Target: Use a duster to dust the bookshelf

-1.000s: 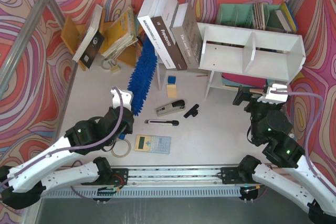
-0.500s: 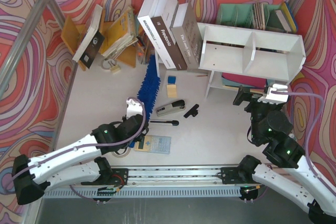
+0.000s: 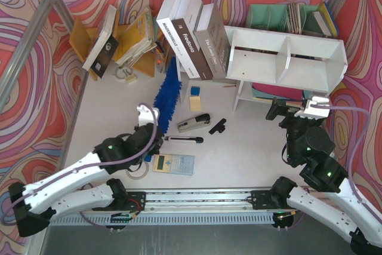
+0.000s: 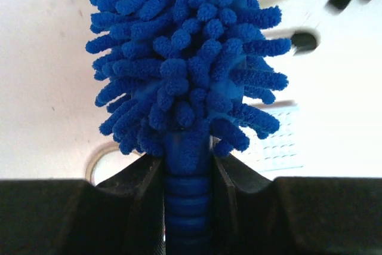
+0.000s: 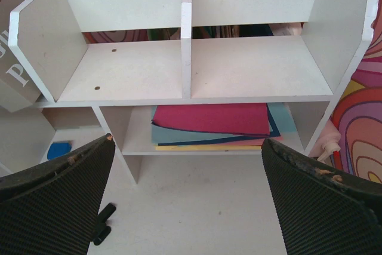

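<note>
Your left gripper (image 4: 188,198) is clamped on the ribbed handle of the duster (image 3: 169,91), right below its fluffy head, which points from the middle of the worktop (image 3: 250,147) toward the far edge. The bookshelf (image 3: 286,58) stands at the far right corner. Your right gripper (image 3: 287,113) hangs before it, fingers spread wide and empty. Raise the head first, swing it right past the leaning books (image 3: 191,34), then lay its flat side into the left cubby and sweep lightly.

The light was bright, even and overhead; soft shadow lay under the bookshelf (image 3: 310,67). In the left wrist view, everything behind the duster (image 4: 185,58) was blurred, the table (image 4: 48,117) washed white.
</note>
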Action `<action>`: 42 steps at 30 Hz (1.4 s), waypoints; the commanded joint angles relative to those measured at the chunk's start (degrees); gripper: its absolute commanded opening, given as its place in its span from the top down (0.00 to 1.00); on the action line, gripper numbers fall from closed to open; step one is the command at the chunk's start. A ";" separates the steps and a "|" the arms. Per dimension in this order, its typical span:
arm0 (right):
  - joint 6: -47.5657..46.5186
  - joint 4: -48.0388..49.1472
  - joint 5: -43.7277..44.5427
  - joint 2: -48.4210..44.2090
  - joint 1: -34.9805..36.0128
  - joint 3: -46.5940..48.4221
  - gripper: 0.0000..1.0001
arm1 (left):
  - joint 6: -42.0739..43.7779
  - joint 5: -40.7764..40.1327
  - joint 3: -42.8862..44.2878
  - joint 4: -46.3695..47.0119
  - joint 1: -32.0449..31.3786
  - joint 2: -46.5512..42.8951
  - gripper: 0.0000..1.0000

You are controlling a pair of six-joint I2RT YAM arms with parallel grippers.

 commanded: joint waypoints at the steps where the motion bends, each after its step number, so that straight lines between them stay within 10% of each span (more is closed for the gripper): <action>1: 0.63 -1.07 0.12 -0.58 -0.13 0.08 0.01 | 5.64 -1.26 7.93 1.38 -0.18 -4.99 1.00; 21: 0.57 -0.91 0.22 -0.15 -0.13 0.06 0.01 | -4.42 5.60 -9.38 10.93 -0.17 3.66 1.00; 42: 0.63 -0.87 0.02 -0.22 -0.14 0.23 0.01 | 13.38 -21.08 26.90 -6.01 0.35 -5.49 1.00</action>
